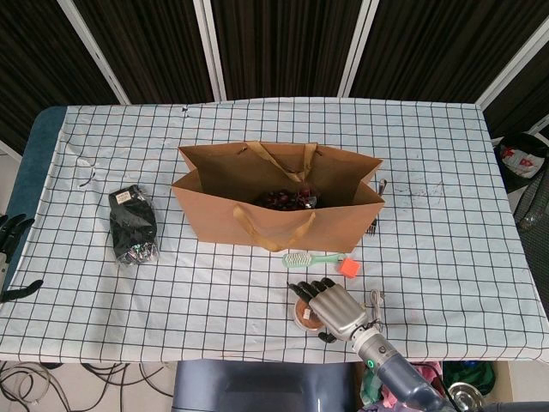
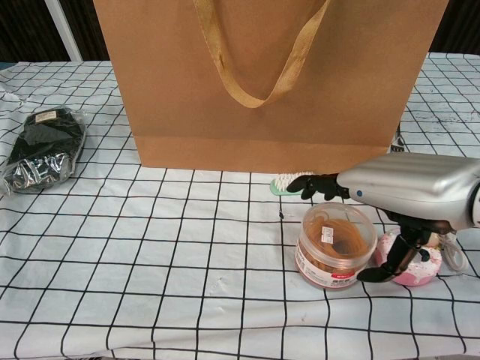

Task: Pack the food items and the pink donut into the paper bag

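The brown paper bag (image 1: 274,215) stands open at mid-table with a dark food packet (image 1: 290,199) inside. In the chest view the bag (image 2: 270,82) fills the top. In front of it stand a clear round jar (image 2: 335,245) with brown contents and a pink donut (image 2: 411,264) to its right. My right hand (image 2: 401,191) is open around the jar, fingers behind it and thumb (image 2: 386,268) pointing down at the jar's near right side. It holds nothing. From the head view the right hand (image 1: 330,305) leaves most of the jar (image 1: 302,316) in view. My left hand (image 1: 13,236) shows at the far left edge, fingers spread and empty.
A black foil packet (image 1: 133,225) lies left of the bag. A green brush (image 1: 310,258) and a small orange block (image 1: 349,266) lie between the bag and my right hand. A white cord (image 2: 454,255) sits right of the donut. The table's front edge is close.
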